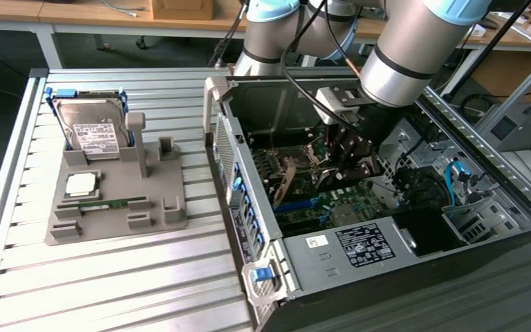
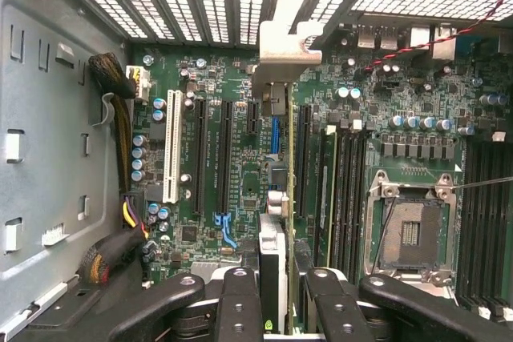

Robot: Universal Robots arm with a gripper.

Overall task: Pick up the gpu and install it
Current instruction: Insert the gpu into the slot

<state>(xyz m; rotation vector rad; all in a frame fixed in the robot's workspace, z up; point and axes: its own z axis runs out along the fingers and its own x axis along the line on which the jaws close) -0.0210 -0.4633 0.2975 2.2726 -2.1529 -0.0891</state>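
In the exterior view my gripper (image 1: 346,160) reaches down into the open computer case (image 1: 247,207), over the green motherboard (image 1: 330,200). It is shut on the gpu (image 1: 286,181), a thin card held on edge. In the wrist view the gpu (image 2: 272,238) runs edge-on from between my two dark fingers (image 2: 240,298) toward its silver end bracket (image 2: 282,38) at the case's slotted rear wall. The gripper (image 2: 282,282) holds the card over the board between the long black expansion slots (image 2: 227,158) and the memory slots (image 2: 345,182). I cannot tell whether its lower edge sits in a slot.
A white slot (image 2: 171,146) and the empty processor socket (image 2: 409,230) flank the card. A cable bundle (image 2: 120,126) lies by the case wall. On the slatted table, a grey holder (image 1: 118,200) carries a hard drive (image 1: 95,128), a chip (image 1: 83,183) and a memory stick (image 1: 108,205).
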